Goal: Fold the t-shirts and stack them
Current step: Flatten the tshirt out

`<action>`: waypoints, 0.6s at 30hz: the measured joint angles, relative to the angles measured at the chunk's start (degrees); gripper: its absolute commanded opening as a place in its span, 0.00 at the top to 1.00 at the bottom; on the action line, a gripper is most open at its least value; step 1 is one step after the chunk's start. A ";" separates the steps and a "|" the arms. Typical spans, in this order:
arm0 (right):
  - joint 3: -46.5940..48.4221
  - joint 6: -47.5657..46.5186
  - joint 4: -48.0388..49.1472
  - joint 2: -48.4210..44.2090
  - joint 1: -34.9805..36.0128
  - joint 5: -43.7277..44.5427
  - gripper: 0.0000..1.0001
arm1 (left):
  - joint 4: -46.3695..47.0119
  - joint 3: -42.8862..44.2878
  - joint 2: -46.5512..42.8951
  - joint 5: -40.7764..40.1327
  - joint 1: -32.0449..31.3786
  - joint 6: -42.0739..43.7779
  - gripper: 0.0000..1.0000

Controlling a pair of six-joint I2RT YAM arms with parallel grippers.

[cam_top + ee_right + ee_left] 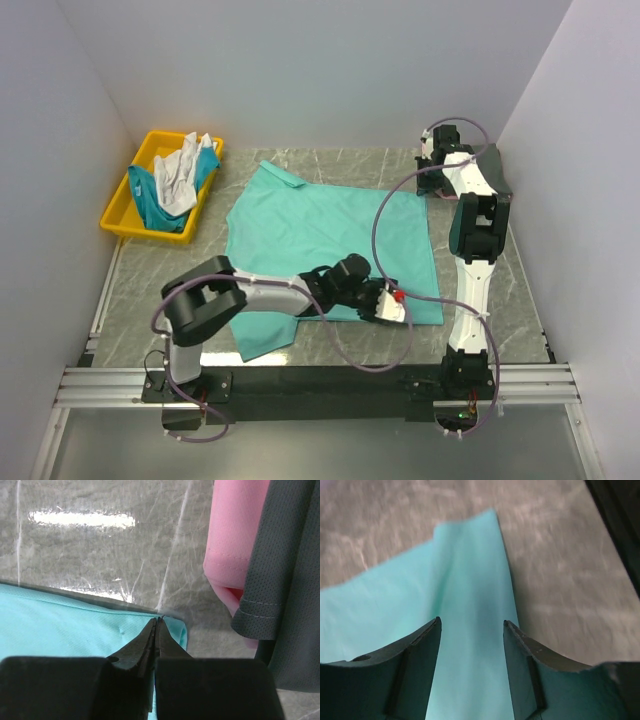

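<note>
On the table (135, 265), a sea-green shirt (320, 225) lies spread flat. Left jaws stand partly open above its near right corner, with nothing between them. Right jaws are pressed together at its far right corner; whether they pinch cloth I cannot tell. A pink shirt (230, 530) and a dark grey shirt (287, 555) sit just beside them.

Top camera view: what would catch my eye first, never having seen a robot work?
A big sea-green t-shirt lies spread across the middle of the table, with the left gripper over its near right corner, jaws apart. A bright yellow bin at the far left holds white cloth and teal cloth.
</note>
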 measured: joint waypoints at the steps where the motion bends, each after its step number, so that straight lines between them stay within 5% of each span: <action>1: 0.00 0.09 -0.13 0.00 -0.02 -0.26 1.00 | 1.62 1.53 1.70 0.02 -0.76 -0.57 0.42; 5: 0.02 0.33 -0.79 0.00 -0.11 -0.94 0.96 | 4.61 6.47 6.29 0.24 -3.50 -1.95 0.44; 9: 0.28 0.50 -2.21 0.00 -0.17 -1.09 0.65 | 6.25 9.79 9.73 0.26 -5.86 -2.19 0.49; 18: 0.04 0.24 -2.73 0.00 -0.22 -0.74 0.60 | 3.93 14.69 16.70 -0.81 -7.23 -1.75 0.49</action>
